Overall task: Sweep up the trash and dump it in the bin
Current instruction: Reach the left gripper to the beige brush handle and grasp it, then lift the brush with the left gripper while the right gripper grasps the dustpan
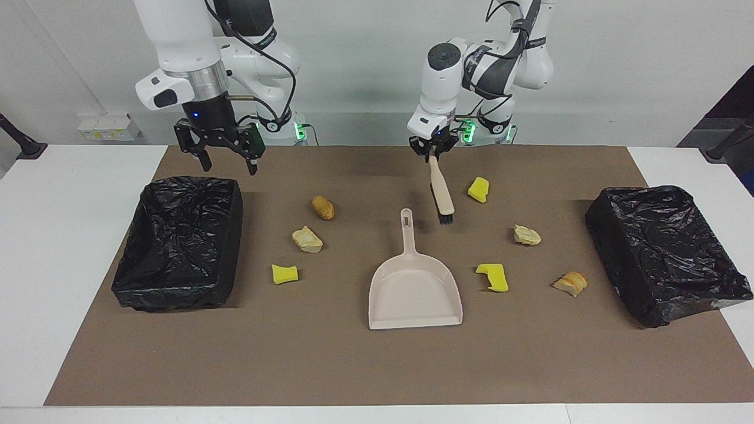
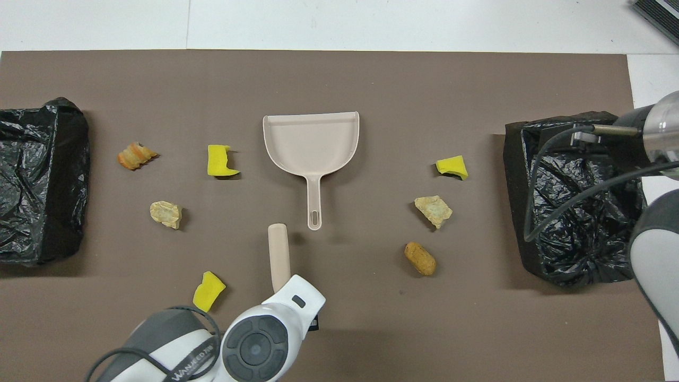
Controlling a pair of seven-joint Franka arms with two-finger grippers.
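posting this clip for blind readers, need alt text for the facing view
The left gripper holds a beige brush by its handle, lifted over a brown mat, bristles down beside a beige dustpan. Seven scraps lie scattered between two black-lined bins; the right gripper hangs open over one.

— What sort of place is this?
— A robotics lab: two white arms [image 1: 182,53] bolted at a white table [image 1: 70,235], a brown mat [image 1: 353,365] laid as workspace, a bare pale wall [image 1: 353,47], and green lights on the arm bases beside trailing cables.
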